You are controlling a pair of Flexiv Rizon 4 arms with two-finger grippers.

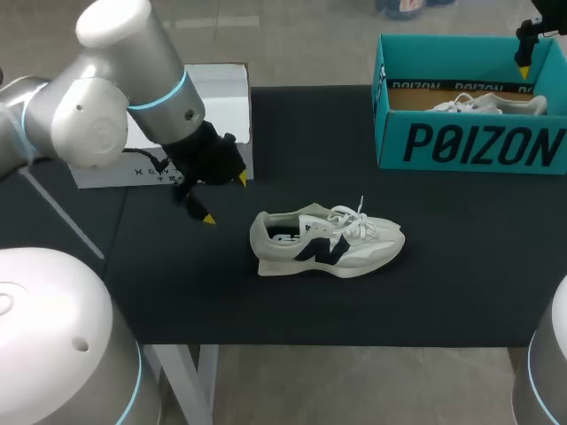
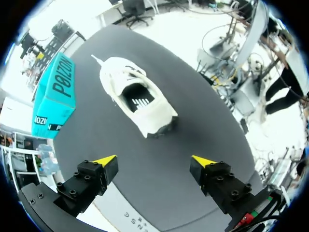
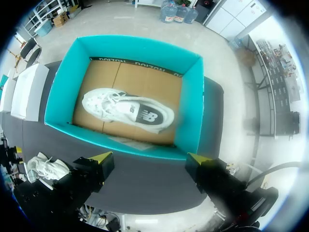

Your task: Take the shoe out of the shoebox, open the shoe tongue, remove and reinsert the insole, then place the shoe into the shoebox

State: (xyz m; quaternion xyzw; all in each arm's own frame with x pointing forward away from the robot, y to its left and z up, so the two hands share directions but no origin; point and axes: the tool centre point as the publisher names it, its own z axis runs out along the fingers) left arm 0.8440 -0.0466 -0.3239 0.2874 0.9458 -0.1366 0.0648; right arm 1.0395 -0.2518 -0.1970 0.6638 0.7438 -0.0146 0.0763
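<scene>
Your shoe [image 1: 328,241] stands on its sole near the middle of the black table [image 1: 443,292], out of the box. Its toe points toward your right side and its heel toward your left arm. The laces lie loose over the tongue. Through the left wrist camera you look straight into the shoe [image 2: 137,101], and a dark-printed insole seems to lie inside, though the view is too small to be sure.

Your left gripper [image 1: 225,198] hangs above the table near the heel and touches nothing. Its fingers [image 2: 108,160] are spread wide with only bare table between them, and the shoe lies ahead of them.

The teal shoebox [image 1: 469,146] sits at the far right of the table with its top open. A second white shoe [image 3: 128,110] stands on its sole on the cardboard floor of the box.

Your right gripper [image 3: 149,157] hovers over the shoebox [image 3: 189,111], above its near wall. Its fingers are also wide apart and hold nothing.

A white box [image 1: 221,97] rests at the table's far left, behind your left arm.
</scene>
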